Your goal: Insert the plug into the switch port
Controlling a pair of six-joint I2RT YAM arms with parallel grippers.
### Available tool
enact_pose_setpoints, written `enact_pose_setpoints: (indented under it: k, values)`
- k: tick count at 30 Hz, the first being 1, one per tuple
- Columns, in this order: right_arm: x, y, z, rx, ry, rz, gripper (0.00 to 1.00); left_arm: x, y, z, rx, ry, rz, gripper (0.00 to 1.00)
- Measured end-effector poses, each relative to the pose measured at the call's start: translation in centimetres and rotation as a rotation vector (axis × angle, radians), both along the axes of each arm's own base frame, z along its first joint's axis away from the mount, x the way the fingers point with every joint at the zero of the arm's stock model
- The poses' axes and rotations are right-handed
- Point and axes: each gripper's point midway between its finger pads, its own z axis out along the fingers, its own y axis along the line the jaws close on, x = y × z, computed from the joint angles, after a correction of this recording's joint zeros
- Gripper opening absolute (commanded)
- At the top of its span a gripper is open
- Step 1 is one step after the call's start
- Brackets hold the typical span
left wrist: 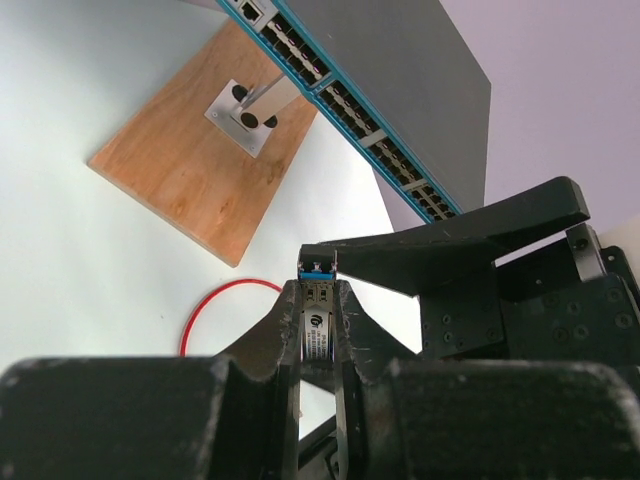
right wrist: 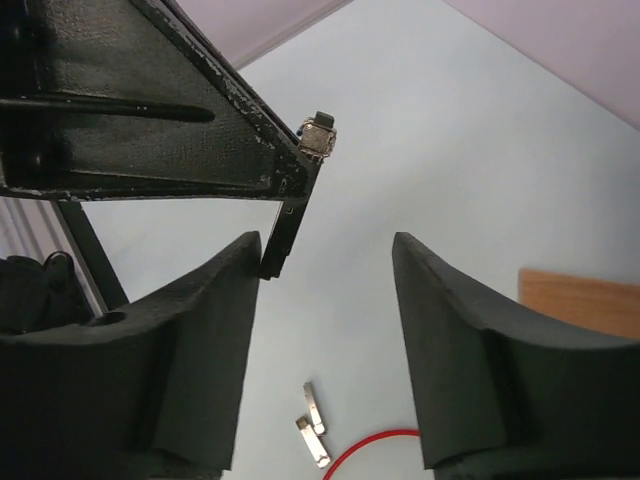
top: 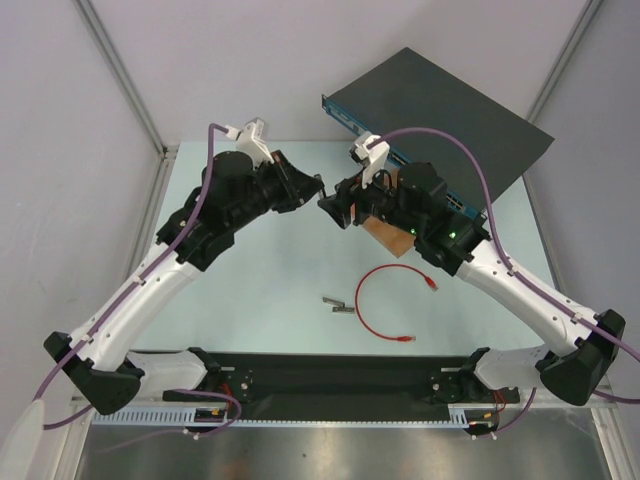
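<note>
Two hands meet tip to tip above the pale surface (top: pixel 260 280). The left hand (left wrist: pixel 318 292) is pressed onto the plug, a small metal block (left wrist: pixel 317 325) with a blue end, pinching it between both fingers so that the blue end sticks out past the fingertips. The right hand (right wrist: pixel 325 250) faces it with its fingers spread wide. One of the left hand's fingers and the block's end sit in front of that gap, and nothing is gripped there.

A red cable end lies on the surface, held by neither hand. It is nearer the arm bases than the right hand, just beside that arm's forearm. Its thin red cable (top: pixel 372 300) curls in a loose ring from there to a second red end closer to the bases. Two small grey metal pieces (top: pixel 340 304) lie just beside the ring, below where the hands meet.

Beyond the right hand sits the flat dark switch (top: pixel 440 115), its teal front lined with small dark ports (left wrist: pixel 350 100) facing the hands. A wooden board (left wrist: pixel 190 170) lies under the right wrist, between the hands and the switch, carrying an upright metal bracket (left wrist: pixel 250 110).
</note>
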Motion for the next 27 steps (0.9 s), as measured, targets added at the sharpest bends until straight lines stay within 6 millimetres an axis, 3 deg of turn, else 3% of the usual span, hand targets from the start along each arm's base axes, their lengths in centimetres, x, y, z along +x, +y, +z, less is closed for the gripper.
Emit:
enact_pose_setpoints:
  k: [1, 3, 4, 6, 7, 10, 15, 18, 20, 27]
  values:
    - [0.1, 0.0, 0.0, 0.002, 0.001, -0.005, 0.55, 0.0, 0.0, 0.0, -0.002, 0.002, -0.002, 0.03]
    - [0.1, 0.0, 0.1, 0.004, -0.003, -0.004, 0.36, 0.0, -0.1, 0.1, -0.008, -0.001, -0.003, 0.06]
    - [0.0, 0.1, 0.2, 0.007, -0.004, 0.002, 0.20, 0.0, -0.1, 0.2, -0.013, -0.002, -0.005, 0.09]
    - [-0.5, 0.5, 0.3, 0.006, -0.008, 0.022, 0.05, 0.1, -0.2, 0.2, -0.024, -0.003, -0.007, 0.15]
    - [-0.3, 0.4, 0.2, 0.002, -0.010, 0.016, 0.00, 0.1, -0.3, 0.2, -0.027, -0.001, -0.010, 0.24]
    - [0.1, 0.0, 0.2, 0.002, -0.004, 0.015, 0.00, 0.0, -0.3, 0.1, -0.033, -0.001, -0.022, 0.49]
    - [0.2, -1.1, 0.5, 0.014, 0.030, 0.092, 0.00, 0.3, 0.4, -0.1, 0.016, -0.045, -0.041, 0.64]
    - [0.5, -2.8, -0.2, 0.023, 0.095, 0.142, 0.00, 0.9, 2.3, 0.1, 0.114, -0.163, -0.060, 0.78]
    - [0.0, -3.6, -0.9, 0.020, 0.151, 0.189, 0.00, 0.4, 3.3, 0.4, 0.198, -0.298, -0.112, 0.81]
    - [-7.3, -3.0, -3.8, -0.008, 0.347, 0.524, 0.00, -7.9, 3.8, 0.3, 0.508, -0.893, -0.554, 0.84]
